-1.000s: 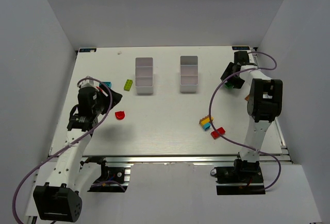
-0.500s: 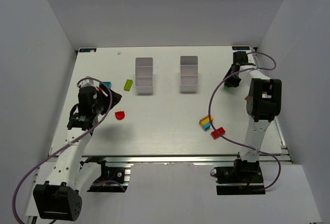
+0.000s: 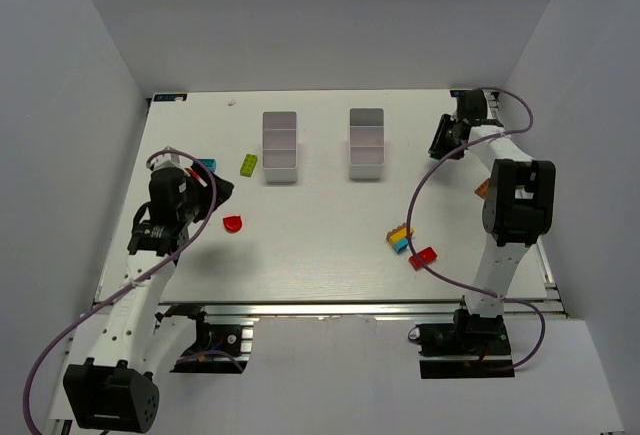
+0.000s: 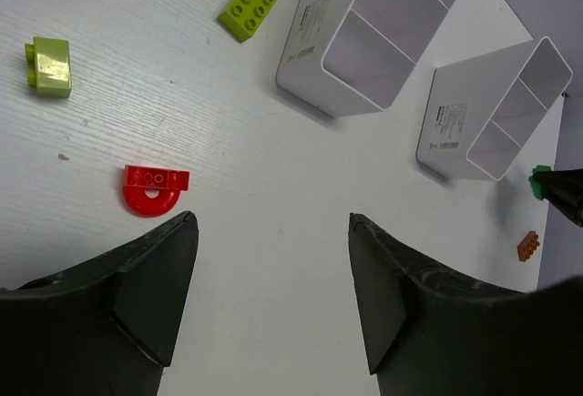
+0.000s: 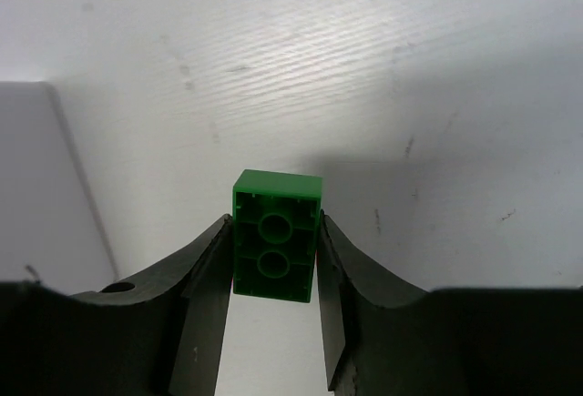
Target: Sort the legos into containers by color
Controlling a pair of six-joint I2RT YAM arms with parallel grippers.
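We log a glossy green brick (image 5: 277, 237), rectangular, its hollow underside with two round tubes turned to the wrist camera. It is pinched between the dark, smooth fingers of the right gripper (image 5: 273, 223), over the grained white table (image 5: 301, 59). That arm stretches to the far right corner, right of both white three-celled bins (image 4: 314, 68). The left gripper (image 4: 271, 223) hovers with fingers wide apart near a red arch brick (image 4: 153, 188).
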